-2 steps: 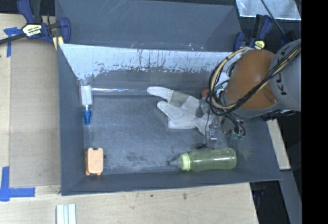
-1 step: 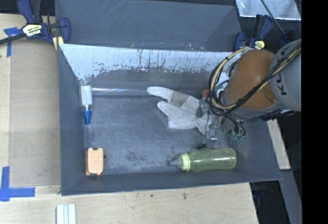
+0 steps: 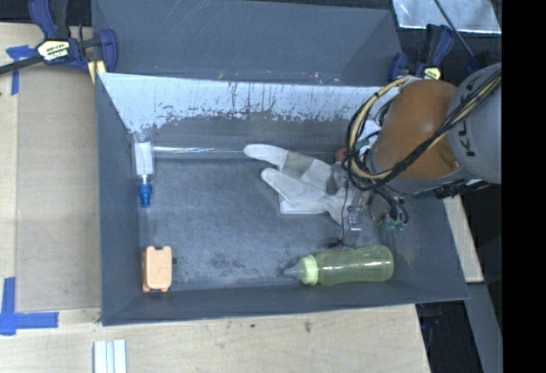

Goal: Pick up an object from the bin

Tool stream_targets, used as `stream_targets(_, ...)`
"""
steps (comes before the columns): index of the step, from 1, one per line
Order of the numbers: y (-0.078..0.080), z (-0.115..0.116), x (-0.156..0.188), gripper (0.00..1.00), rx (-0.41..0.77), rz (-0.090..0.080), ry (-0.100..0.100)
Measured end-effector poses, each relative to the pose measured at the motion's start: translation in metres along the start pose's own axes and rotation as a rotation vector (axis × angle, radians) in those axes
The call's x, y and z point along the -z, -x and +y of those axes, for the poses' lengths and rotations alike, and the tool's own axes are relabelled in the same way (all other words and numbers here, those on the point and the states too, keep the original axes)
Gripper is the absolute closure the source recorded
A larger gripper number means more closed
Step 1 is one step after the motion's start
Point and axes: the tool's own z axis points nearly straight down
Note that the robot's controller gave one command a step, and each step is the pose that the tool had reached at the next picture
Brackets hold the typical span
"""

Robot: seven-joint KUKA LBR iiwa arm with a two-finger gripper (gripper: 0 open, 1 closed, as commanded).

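Gripper (image 3: 351,226): low over the floor in the right half of the bin, hanging beneath the arm's rounded orange-brown wrist cover (image 3: 414,131). Black and yellow cables (image 3: 368,119) loop round the cover's left side. Open or closed: cannot tell. The tip reads as a thin dark and metallic shape against the grey floor, and whether it grips anything cannot be made out.

Nearest item: a white crumpled glove-like piece of soft material (image 3: 294,179), lying mid-floor toward the back wall, with lobes spreading to the left and up. Its right edge runs up to the gripper. Whether the two touch cannot be told.

Next: a pale green translucent plastic bottle (image 3: 350,265), lying on its side along the front wall with its cap end pointing left. It lies just in front of the gripper tip, toward the near wall, and is apart from the white piece.

Farther out, both well apart from the gripper:
- A small orange rectangular block (image 3: 158,268) in the front left corner, close to the left wall.
- A clear tube with a white body and a blue tip (image 3: 143,171), syringe-like, lying along the left wall with the blue end toward the front.

Container: a grey metal bin (image 3: 239,34) with sloped walls. The lower back wall carries a pale band with dark vertical streaks.
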Motion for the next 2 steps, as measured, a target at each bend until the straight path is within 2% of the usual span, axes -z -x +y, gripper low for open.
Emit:
stream_targets(1, 0.004, 0.0015, 0.0013, 0.0, 0.004, 0.001, 0.0)
stream_targets(2, 0.0043, 0.0089, 0.0016, 1.0, -0.049, -0.004, 0.0)
